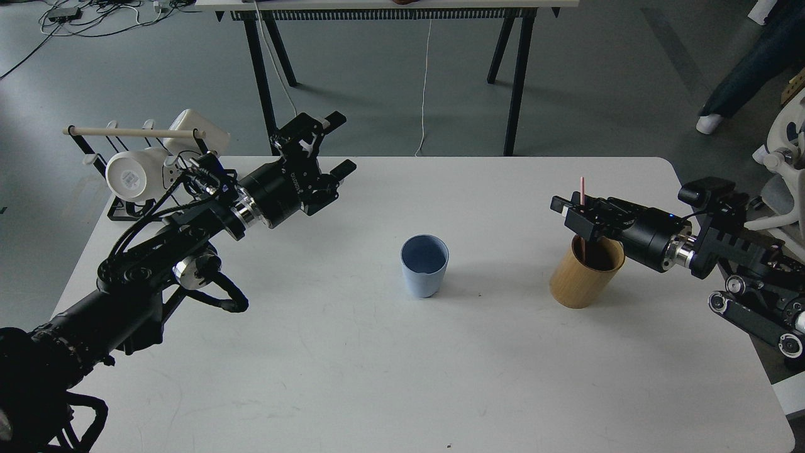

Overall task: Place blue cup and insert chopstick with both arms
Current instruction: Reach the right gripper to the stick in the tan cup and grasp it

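Grey floor (390, 75) — black-legged bench (377, 6).

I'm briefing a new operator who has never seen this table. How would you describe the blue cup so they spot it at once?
Start at the white table and look to its middle, between the two black arms. There the blue cup stands upright and alone, empty. It is a small light-blue tumbler, darker inside, unlike the wider wooden cylinder to its right, which holds a pink stick.

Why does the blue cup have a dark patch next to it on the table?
In the head view, that patch is the shadow of the blue cup, falling softly to its right on the white table; the wooden cylinder throws one too. The light is even, without harsh glare, and the picture is sharp.
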{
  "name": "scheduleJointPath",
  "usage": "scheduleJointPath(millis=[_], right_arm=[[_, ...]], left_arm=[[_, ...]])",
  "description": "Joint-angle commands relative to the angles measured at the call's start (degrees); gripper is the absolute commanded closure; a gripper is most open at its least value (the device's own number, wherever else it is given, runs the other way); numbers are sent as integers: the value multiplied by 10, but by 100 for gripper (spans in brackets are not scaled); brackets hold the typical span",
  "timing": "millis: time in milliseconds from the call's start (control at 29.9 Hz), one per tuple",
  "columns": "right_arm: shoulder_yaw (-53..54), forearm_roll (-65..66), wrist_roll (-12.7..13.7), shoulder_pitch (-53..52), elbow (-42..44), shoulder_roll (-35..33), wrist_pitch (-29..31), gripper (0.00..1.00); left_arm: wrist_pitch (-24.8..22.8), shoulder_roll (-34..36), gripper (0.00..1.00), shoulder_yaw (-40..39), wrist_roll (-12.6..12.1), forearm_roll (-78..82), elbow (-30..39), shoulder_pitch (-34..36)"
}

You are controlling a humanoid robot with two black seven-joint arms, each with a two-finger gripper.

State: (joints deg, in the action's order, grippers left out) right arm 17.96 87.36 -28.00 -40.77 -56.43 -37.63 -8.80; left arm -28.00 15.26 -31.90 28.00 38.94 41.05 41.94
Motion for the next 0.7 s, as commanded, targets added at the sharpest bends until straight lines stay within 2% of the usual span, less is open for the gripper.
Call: scheduleJointPath(millis=[0,301,401,668], right_arm=[[-1,0,0,2,-3,-2,-12,55],[-26,0,0,0,-3,-4,-25,64],[-26,0,0,-1,-3,-3,-25,72],[-26,0,0,-3,-4,-4,-27,83]], left_arm=[[0,0,2,0,0,-1,0,0],[0,-3,2,-1,0,-2,0,-7],[0,-3,2,-11,0,-2,0,-11],[0,-3,2,-20,0,-2,0,-21]])
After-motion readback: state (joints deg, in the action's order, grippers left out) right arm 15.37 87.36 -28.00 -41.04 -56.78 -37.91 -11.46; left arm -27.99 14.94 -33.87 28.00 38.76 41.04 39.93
